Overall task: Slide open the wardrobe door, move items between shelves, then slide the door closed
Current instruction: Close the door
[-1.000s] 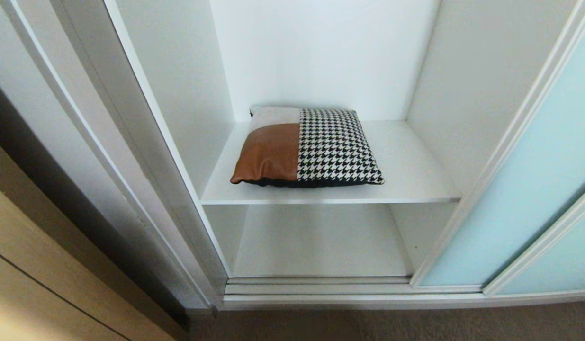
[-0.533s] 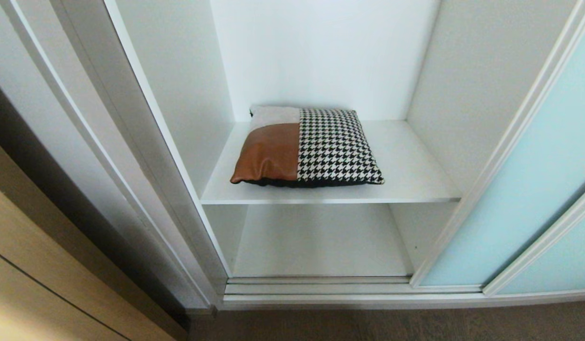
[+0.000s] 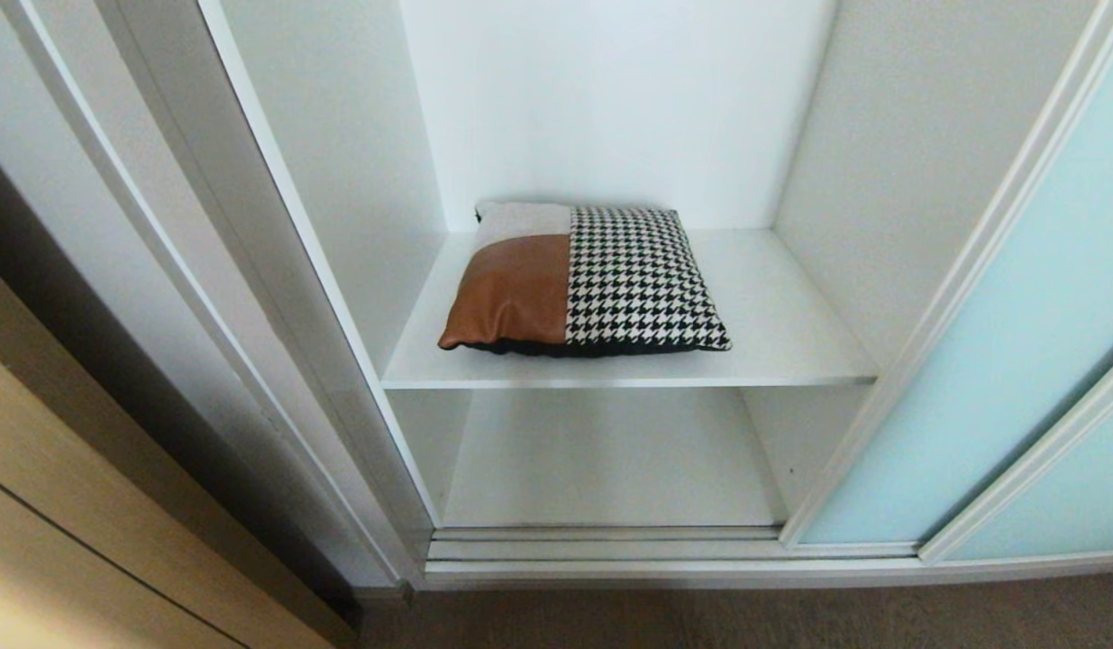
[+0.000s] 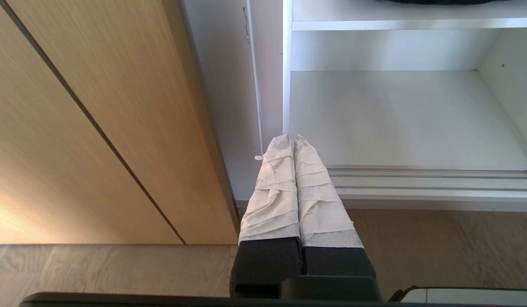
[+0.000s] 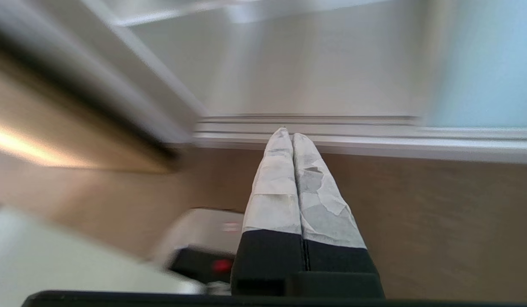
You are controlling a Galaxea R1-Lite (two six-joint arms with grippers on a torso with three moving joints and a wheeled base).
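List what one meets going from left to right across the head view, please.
Tan wooden panel → white wardrobe frame → cushion on the upper shelf → sliding wardrobe door, pushed aside to the right.

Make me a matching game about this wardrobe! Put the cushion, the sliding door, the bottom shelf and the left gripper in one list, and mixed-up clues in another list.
Things:
1. cushion
2. sliding wardrobe door
3. lower shelf
4. left gripper

Clues:
A. pale blue frosted glass, slid to the right
B. fingers pressed shut, holding nothing
C. lying flat on the upper shelf
D. white board with nothing on it

Pairs: 1-C, 2-A, 3-D, 4-B
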